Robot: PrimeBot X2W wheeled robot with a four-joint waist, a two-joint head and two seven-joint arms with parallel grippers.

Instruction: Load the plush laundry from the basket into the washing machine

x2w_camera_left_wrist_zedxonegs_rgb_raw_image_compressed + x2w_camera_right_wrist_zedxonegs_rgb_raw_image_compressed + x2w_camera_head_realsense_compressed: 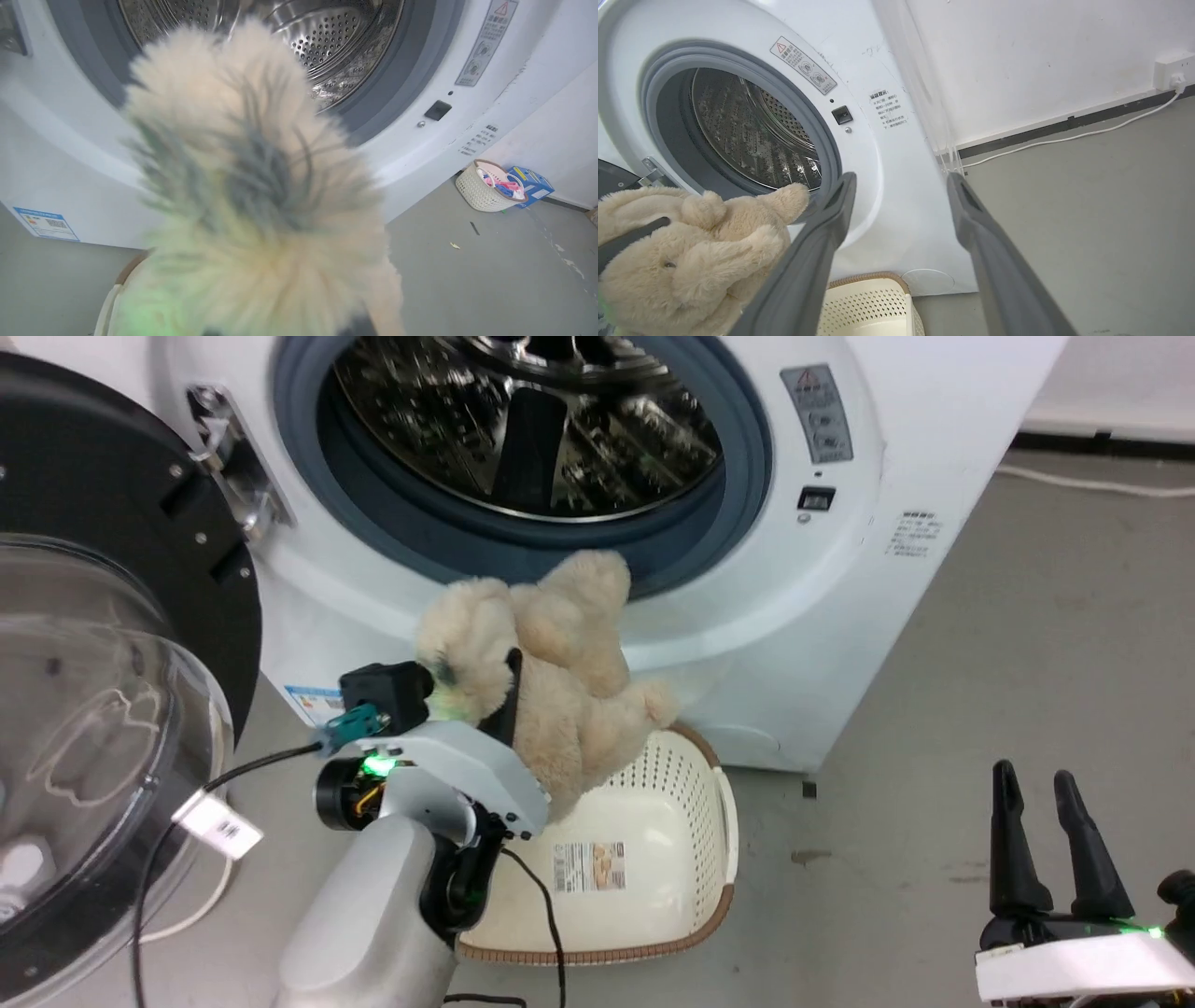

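Left jaws clamp tight on the plush laundry (560, 681), held above the basket (686, 821), just below the washing machine (840, 569) opening. Right jaws stand wide, empty. Dangling limbs could catch the door seal, pulling the toy loose.

I count one stuffed animal toy (560, 663), one front-loading washing machine (840, 579) with one round glass door (93, 709), and two grippers: the left gripper (506, 700) and the right gripper (1034, 773). My screens show two baskets, the oval laundry basket (674, 775) and a smaller round basket (481, 193). There is also one blue box (532, 184) and one wall socket (1174, 70).
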